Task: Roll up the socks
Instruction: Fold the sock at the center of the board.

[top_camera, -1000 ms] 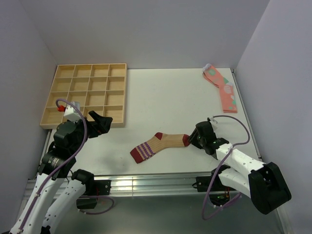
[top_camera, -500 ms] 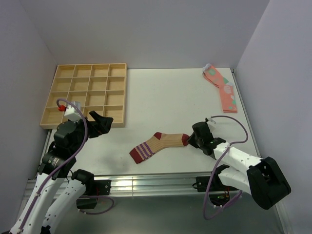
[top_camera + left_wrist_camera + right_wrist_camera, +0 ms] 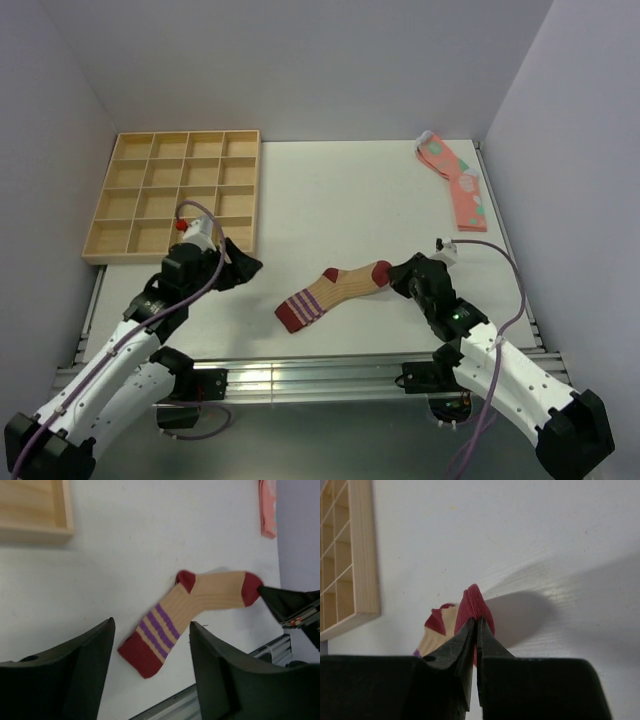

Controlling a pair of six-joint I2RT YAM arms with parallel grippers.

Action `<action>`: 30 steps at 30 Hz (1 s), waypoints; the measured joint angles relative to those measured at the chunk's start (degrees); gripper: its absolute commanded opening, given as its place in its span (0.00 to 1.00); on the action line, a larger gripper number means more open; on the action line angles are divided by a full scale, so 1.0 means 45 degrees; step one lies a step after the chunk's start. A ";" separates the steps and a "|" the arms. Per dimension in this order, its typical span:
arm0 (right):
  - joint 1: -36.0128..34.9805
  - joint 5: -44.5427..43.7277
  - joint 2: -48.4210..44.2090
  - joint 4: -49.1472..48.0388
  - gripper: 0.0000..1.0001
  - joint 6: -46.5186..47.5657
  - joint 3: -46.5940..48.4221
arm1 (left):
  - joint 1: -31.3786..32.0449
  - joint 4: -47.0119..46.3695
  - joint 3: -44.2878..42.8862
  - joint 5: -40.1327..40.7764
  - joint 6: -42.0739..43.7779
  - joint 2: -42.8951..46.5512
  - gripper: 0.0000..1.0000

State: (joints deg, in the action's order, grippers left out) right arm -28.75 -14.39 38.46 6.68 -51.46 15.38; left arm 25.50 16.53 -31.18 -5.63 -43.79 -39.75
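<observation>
One table [image 3: 350, 190]: the tan sock [image 3: 335, 293] lies on it toward the front edge, between my two arms and well apart from the wooden tray [image 3: 170, 195] at the back left.
Sock axis: it runs left to right on a slant. The striped cuff [image 3: 297, 312] points toward my left arm, and the dark red toe [image 3: 380, 272] points toward my right arm.
Right side: my right gripper [image 3: 393, 275] is pinched tight on the toe. From the shadow in the wrist view, I judge that end is raised slightly off the surface.
Left side: my left gripper [image 3: 245, 268] has its fingers spread and holds nothing. It hovers just left of the cuff and is the nearer arm for that end.
Coming move: I judge the roll must travel along the axis from toe to cuff, so the right arm would work leftward.
Hard to see: the right fingers hide how much fabric they hold, and I cannot tell whether this is one sock or two stacked.
</observation>
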 measured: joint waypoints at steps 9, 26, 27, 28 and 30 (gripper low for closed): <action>-0.0083 0.0204 -0.1608 -0.0015 0.05 0.0724 -0.0024 | 0.3900 -0.1715 0.1671 0.1656 -0.1821 -0.1846 0.26; -0.2098 0.0529 -0.0962 -0.0646 0.00 0.1137 0.0185 | 0.6761 -0.4255 0.1749 0.3619 -0.3439 -0.6552 0.14; -0.2453 0.0379 -0.0714 -0.0729 0.00 0.1146 0.0350 | 0.6805 -0.4289 0.1749 0.3648 -0.3468 -0.6693 0.13; -0.2778 0.0257 -0.0442 -0.0840 0.00 0.1146 0.0486 | 0.6849 -0.4352 0.1749 0.3687 -0.3507 -0.6849 0.13; -0.3541 -0.0053 0.0078 -0.1005 0.00 0.1146 0.0792 | 0.6907 -0.4488 0.1749 0.3740 -0.3555 -0.7053 0.13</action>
State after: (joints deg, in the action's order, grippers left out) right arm -44.69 -14.63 38.81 2.15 -46.30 18.94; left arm 56.58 -3.66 -23.31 11.20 -59.79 -71.48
